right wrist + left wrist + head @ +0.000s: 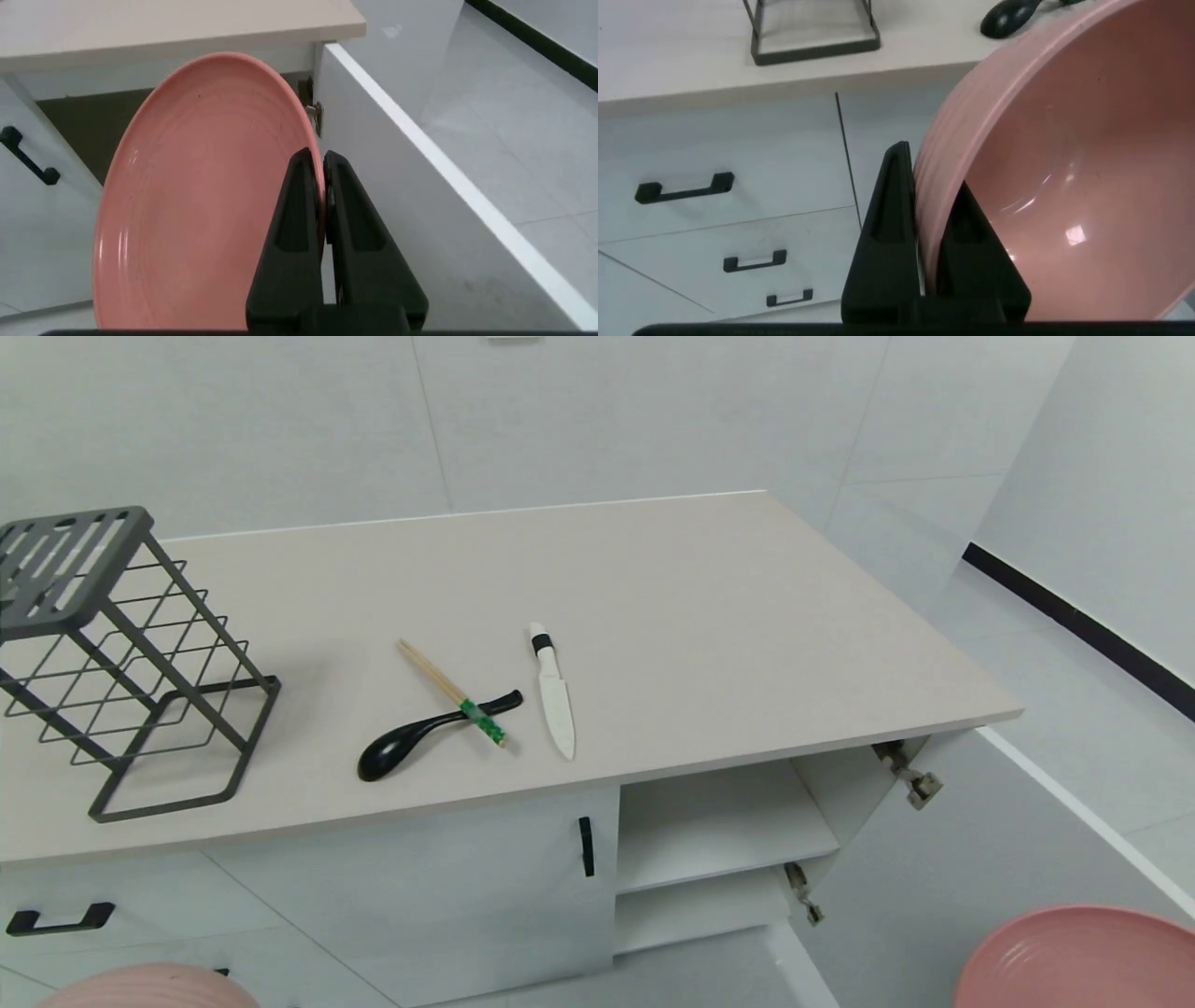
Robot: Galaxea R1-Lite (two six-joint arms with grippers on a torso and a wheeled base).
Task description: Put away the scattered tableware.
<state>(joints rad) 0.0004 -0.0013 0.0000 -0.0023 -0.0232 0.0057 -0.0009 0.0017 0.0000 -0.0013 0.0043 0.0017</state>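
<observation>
Left wrist view: the left gripper [926,177] held a pink bowl [1064,168] by its rim; the right gripper [319,161] held a pink plate [206,196].

Counts:
- pink dishes: 2, i.e. 1 bowl [1064,187] and 1 plate [206,205]
- pincers: 2, one dish clamped in each. The left pincer [929,187] has the bowl, the right pincer [320,163] has the plate
- loose on the desk [653,616]: 1 pair of chopsticks [453,693] (2 sticks, 1 green band), 1 black spoon [401,747], 1 white knife [555,695], so 3 kinds of utensil
- wire rack [121,644]: 1
- drawer handles [684,189]: 3, stacked
- vertical door handle [585,847]: 1
- hinges [910,775] at the open cabinet bay: 2
- shelf [719,831] inside the bay: 1, which makes 2 levels
</observation>
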